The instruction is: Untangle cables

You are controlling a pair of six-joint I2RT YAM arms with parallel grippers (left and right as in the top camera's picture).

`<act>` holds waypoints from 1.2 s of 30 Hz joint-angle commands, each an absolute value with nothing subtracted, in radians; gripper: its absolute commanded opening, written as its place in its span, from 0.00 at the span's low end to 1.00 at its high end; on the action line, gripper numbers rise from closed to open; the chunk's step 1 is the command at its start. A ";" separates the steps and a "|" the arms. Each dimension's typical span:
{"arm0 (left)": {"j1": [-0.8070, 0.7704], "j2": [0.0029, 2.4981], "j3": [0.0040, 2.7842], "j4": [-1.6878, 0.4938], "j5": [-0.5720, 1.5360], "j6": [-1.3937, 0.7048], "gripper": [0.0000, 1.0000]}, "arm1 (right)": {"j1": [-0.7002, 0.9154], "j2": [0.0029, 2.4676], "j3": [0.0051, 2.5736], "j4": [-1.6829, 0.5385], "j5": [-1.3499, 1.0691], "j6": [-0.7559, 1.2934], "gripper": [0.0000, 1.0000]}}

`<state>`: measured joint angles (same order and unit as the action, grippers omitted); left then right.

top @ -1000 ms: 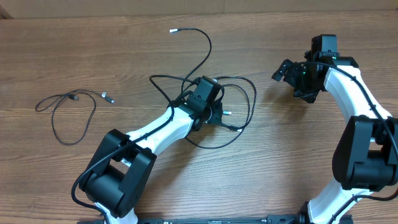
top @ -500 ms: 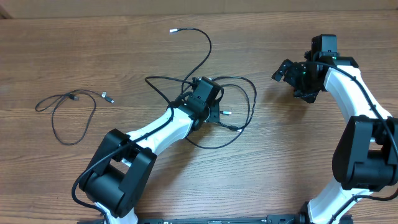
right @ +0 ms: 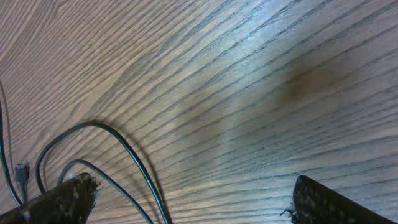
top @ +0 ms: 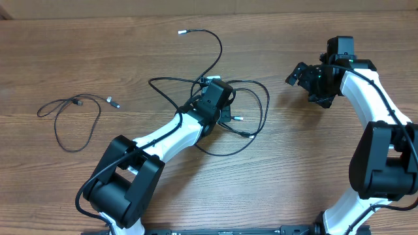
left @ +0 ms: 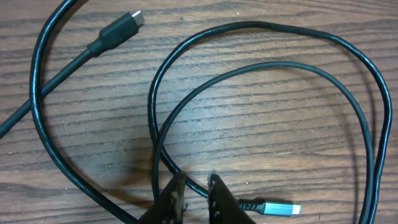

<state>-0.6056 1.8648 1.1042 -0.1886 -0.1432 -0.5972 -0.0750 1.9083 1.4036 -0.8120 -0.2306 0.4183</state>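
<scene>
A tangle of thin black cables (top: 264, 104) lies mid-table, with one end and its silver tip (top: 182, 31) reaching far back. My left gripper (top: 224, 115) is down in the tangle. In the left wrist view its fingers (left: 196, 188) are nearly closed on a black cable (left: 155, 130), beside a teal-silver plug (left: 278, 208); a black plug (left: 118, 28) lies at upper left. My right gripper (top: 298, 73) hovers open and empty to the right of the tangle. In the right wrist view its fingers (right: 193, 200) are spread wide, with two cable loops (right: 127, 146) at the left.
A separate black cable (top: 80, 127) with a small plug (top: 112, 102) lies loose at the far left of the wooden table (top: 313, 163). The table's back edge runs along the top of the overhead view.
My left gripper has shifted slightly back and left, and the tangle's left loop has slid leftward with it. The right arm has not moved.
</scene>
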 commanded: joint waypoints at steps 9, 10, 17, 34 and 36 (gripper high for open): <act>-0.614 1.879 1.100 -0.260 -0.065 -0.618 0.18 | -0.074 1.884 1.420 -0.810 -0.225 0.419 1.00; -0.614 1.879 1.100 -0.268 -0.058 -0.618 0.18 | -0.074 1.884 1.420 -0.810 -0.225 0.419 1.00; -0.614 1.879 1.100 -0.363 -0.052 -0.678 0.19 | -0.074 1.884 1.420 -0.810 -0.225 0.419 1.00; -0.614 1.878 1.100 -0.408 -0.096 -0.718 0.36 | -0.074 1.884 1.420 -0.810 -0.225 0.419 1.00; -0.614 1.879 1.100 -0.422 -0.087 -0.741 0.43 | -0.074 1.884 1.420 -0.810 -0.225 0.419 1.00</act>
<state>-0.6090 1.8664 1.1034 -0.4095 -0.0795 -0.6945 -0.0750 1.9083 1.4036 -0.8124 -0.2306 0.4187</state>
